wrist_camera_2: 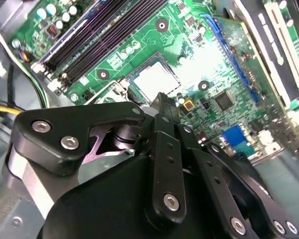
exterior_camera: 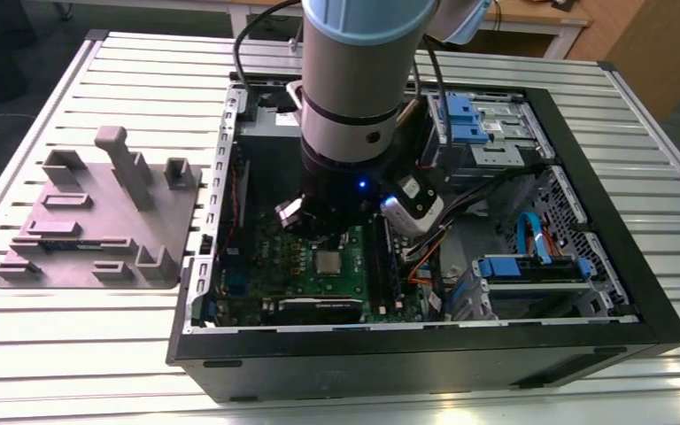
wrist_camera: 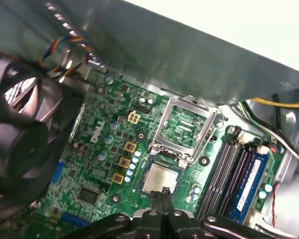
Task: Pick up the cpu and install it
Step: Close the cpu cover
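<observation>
Cpu (wrist_camera: 161,179) on motherboard (wrist_camera: 102,167), inside open computer case (exterior_camera: 435,356)

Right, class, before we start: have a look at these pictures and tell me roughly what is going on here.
A robot arm reaches down into an open computer case that lies on a slatted table. The cpu lies flat in its socket on the green motherboard, with the socket's metal frame hinged open beside it. The gripper sits at the cpu's edge with its fingertips together, gripping nothing. Whether it touches the chip cannot be told.
</observation>
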{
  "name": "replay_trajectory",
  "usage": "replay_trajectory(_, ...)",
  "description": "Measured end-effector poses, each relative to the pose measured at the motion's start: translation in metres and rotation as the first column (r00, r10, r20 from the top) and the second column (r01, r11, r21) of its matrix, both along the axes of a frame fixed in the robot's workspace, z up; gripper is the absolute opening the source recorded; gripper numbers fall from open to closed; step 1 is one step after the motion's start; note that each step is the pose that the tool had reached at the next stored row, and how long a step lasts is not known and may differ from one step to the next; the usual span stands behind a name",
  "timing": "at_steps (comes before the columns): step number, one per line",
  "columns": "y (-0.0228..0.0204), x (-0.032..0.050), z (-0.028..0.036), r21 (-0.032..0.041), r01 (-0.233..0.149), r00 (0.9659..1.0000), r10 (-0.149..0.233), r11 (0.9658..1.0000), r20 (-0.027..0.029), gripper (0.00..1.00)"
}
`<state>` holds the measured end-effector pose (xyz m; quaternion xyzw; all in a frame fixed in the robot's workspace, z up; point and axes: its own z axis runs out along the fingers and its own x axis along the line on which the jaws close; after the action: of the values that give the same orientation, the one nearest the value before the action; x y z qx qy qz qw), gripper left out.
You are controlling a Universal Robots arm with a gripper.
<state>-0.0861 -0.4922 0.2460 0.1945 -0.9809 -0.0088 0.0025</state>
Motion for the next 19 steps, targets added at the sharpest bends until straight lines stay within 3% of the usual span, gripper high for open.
replay_trajectory(3,0.0000,0.0000,-0.0001,0.0000,-0.050,0.9987,0.050,0.9987,0.0000,0.10)
replay_trajectory(7,0.0000,0.0000,-0.0001,0.0001,-0.105,0.9944,0.105,0.9944,0.0000,0.10)
replay_trajectory(19,0.0000,0.0000,-0.0001,0.0000,-0.118,0.9930,0.118,0.9930,0.0000,0.10)
